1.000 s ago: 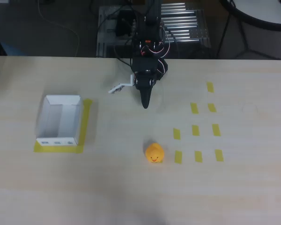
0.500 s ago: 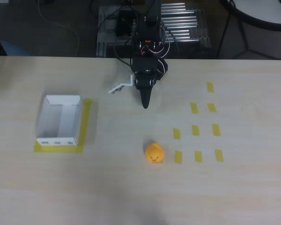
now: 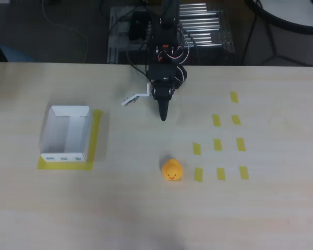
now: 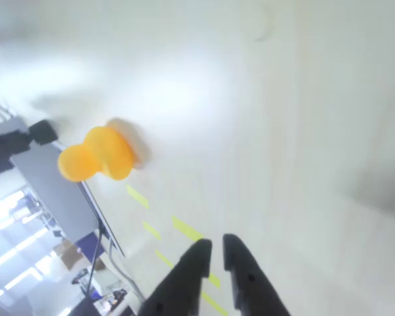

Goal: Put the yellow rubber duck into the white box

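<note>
In the overhead view the white box [image 3: 65,134] is being kept at the left on an L of yellow tape [image 3: 96,136], seemingly a marker for its place, while the gripper [image 3: 163,115] is being held above the middle of the table [image 3: 146,208], fingers nearly pressed together and holding nothing. The yellow rubber duck [image 3: 172,170] is being left on the bare wood below it, just left of a grid of yellow tape strips [image 3: 218,145], well apart from the box. In the blurred wrist view the duck's beak is being lost to glare.

Yellow-orange duck [image 3: 171,170], white box [image 3: 65,133] on yellow tape [image 3: 96,136], black fingers [image 4: 192,266], pale wood-grain table [image 3: 120,208].
</note>
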Tool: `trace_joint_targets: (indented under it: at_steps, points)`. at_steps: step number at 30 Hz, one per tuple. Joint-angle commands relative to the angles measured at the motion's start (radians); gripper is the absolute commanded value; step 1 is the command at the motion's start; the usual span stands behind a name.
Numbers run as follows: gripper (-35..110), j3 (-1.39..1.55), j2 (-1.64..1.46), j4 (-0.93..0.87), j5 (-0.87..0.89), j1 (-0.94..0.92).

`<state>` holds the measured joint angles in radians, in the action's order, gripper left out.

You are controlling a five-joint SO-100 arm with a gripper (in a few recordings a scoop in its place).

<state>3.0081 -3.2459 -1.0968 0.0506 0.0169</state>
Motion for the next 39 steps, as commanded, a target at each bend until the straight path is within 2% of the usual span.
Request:
trace_joint_targets:
  at_steps: [1,3,5,6,7,10,12,19,27,39]
  points:
    - [0,-0.272,0.256,0.077,-0.104,-0.048]
    - [2,-0.509,0.448,0.032,-0.167,-0.074]
    - [16,-0.739,0.617,-0.058,-0.172,-0.101]
    - [19,-0.851,0.696,-0.100,-0.238,-0.103]
    - [27,-0.956,0.772,-0.149,-0.387,-0.115]
    - [45,-1.195,0.965,-0.209,-0.399,-0.114]
    - [51,-1.307,1.095,-0.227,-0.454,-0.086]
    - [56,-1.721,1.652,-0.466,-0.532,0.014]
    - [55,-1.902,1.973,-0.505,-0.578,0.064]
    - [52,-2.095,2.241,-0.528,-0.592,0.067]
